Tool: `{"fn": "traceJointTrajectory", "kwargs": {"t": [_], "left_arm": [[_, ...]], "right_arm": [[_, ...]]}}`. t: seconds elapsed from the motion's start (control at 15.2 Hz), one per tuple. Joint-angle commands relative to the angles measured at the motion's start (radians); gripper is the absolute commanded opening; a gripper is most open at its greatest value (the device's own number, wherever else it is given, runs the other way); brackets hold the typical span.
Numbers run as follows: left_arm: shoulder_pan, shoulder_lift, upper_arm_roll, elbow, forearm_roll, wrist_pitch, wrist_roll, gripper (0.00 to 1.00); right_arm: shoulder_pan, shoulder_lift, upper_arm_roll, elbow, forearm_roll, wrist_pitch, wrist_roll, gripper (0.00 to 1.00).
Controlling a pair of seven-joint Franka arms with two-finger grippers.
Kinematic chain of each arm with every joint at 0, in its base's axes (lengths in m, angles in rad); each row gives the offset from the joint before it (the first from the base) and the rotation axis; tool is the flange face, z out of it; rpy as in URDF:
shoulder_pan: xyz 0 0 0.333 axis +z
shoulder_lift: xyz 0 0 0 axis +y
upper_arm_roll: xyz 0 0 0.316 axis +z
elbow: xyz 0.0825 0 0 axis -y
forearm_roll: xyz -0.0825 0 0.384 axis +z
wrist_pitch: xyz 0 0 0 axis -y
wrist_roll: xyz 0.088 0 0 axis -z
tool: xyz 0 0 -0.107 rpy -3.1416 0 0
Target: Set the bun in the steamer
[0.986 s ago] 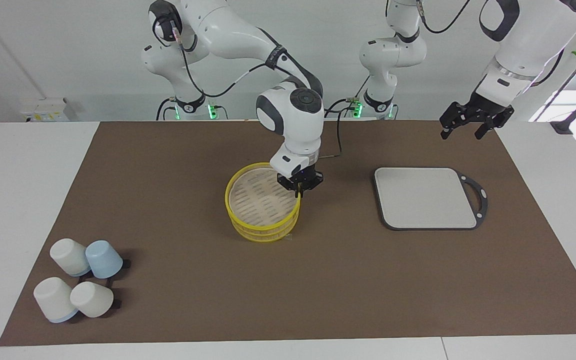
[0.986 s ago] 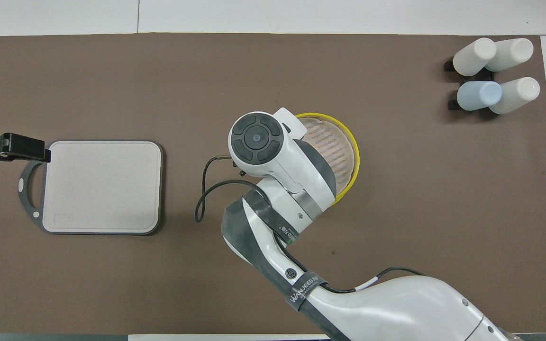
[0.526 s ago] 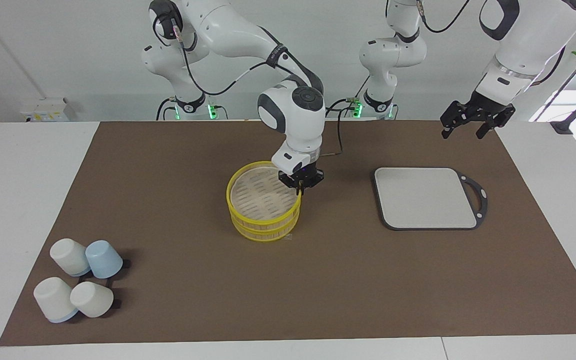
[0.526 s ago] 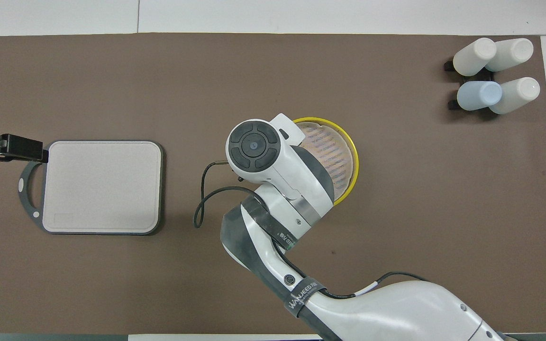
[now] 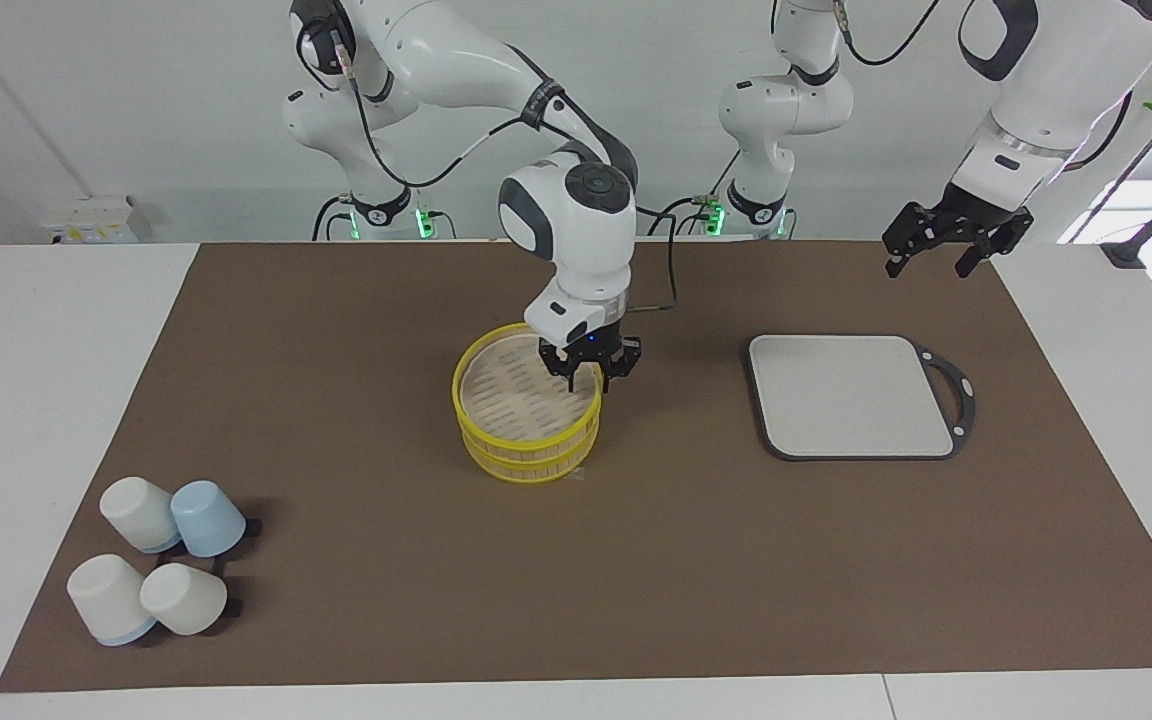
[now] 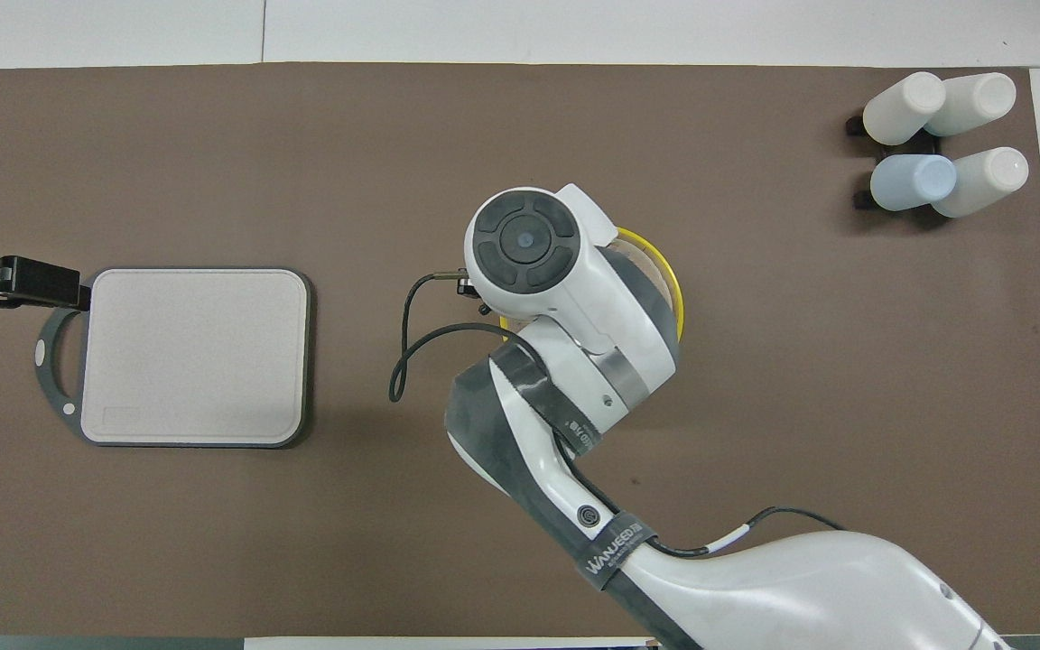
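Observation:
The steamer (image 5: 526, 412), a round bamboo basket with yellow rims and a slatted floor, stands in the middle of the brown mat. Its floor is bare where it shows. My right gripper (image 5: 588, 384) hangs open just over the steamer's rim on the side toward the left arm's end, with nothing in it. In the overhead view my right arm covers most of the steamer (image 6: 672, 284) and hides the gripper. The bun is out of view. My left gripper (image 5: 926, 266) waits open in the air near the grey board's handle end and also shows in the overhead view (image 6: 10, 282).
A grey rectangular board (image 5: 851, 395) with a dark handle lies toward the left arm's end of the table (image 6: 195, 357). Several white and pale-blue cups (image 5: 161, 565) sit in a cluster at the right arm's end, farthest from the robots (image 6: 940, 144).
My right gripper was shut on the steamer's rim; it has let go, opened and shifted a little over the basket. The steamer has settled on the mat. The left arm has barely moved.

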Motion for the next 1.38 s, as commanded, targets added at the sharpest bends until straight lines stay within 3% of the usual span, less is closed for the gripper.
{"fn": "traceJointTrajectory", "kwargs": {"t": [0.0, 0.33, 0.59, 0.92, 1.05, 1.31], "left_arm": [[0.008, -0.026, -0.007, -0.025, 0.015, 0.017, 0.014, 1.0], [0.008, -0.026, -0.006, -0.025, 0.019, 0.017, 0.013, 1.0], [0.008, -0.026, -0.006, -0.025, 0.02, 0.022, 0.015, 1.0], [0.008, -0.026, -0.007, -0.023, 0.038, 0.02, 0.015, 1.0], [0.008, -0.028, -0.009, -0.023, 0.038, 0.02, 0.015, 1.0], [0.008, -0.031, -0.009, -0.025, 0.038, 0.02, 0.015, 1.0]], "right_arm": [[-0.101, -0.106, 0.01, -0.004, -0.003, -0.109, -0.03, 1.0], [-0.343, -0.255, 0.012, -0.015, 0.014, -0.341, -0.336, 1.0], [-0.466, -0.313, 0.012, -0.024, 0.049, -0.422, -0.484, 1.0], [-0.481, -0.362, -0.016, -0.068, 0.06, -0.467, -0.504, 1.0], [-0.475, -0.426, -0.025, -0.157, 0.069, -0.446, -0.523, 1.0], [-0.468, -0.462, -0.127, -0.243, 0.107, -0.351, -0.643, 1.0]]}}
